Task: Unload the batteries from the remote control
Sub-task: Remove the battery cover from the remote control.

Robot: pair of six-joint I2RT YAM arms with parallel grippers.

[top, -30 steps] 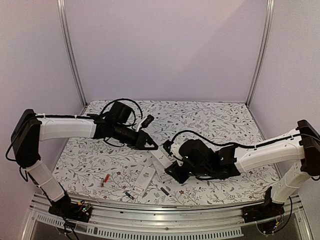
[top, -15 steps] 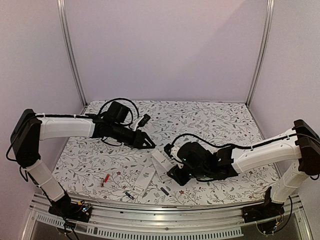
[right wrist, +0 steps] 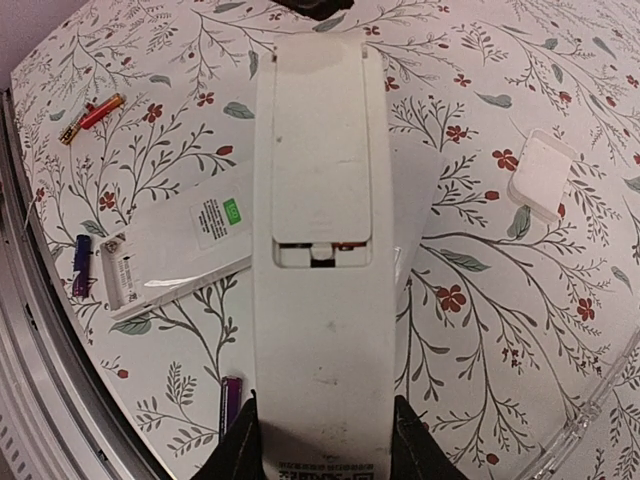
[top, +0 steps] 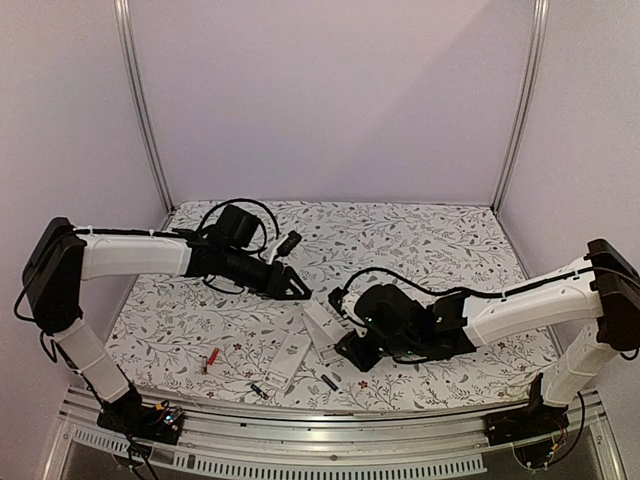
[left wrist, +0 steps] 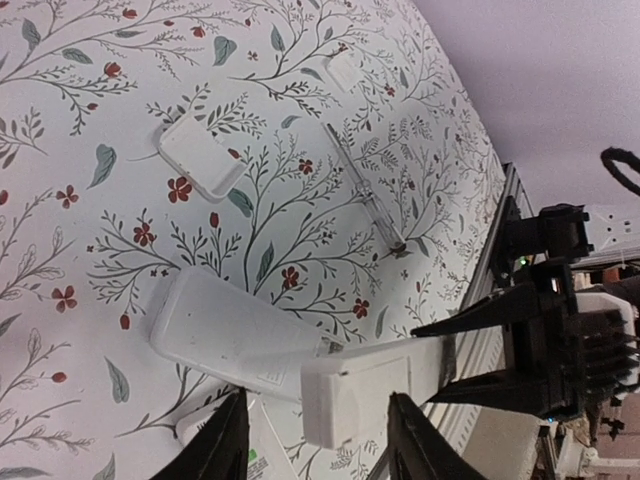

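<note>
A: Well, progress?
B: Four batteries (right wrist: 92,113) lie loose at the frame's left and lower left. Right gripper (right wrist: 320,440) clamps remote (right wrist: 320,300), cover (right wrist: 320,150) ajar; contents unseen. Left gripper (top: 298,288) spread, empty.

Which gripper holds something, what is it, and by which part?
The right gripper clamps the white remote control across its sides at one end. The left gripper stands open, gripping nothing.
</note>
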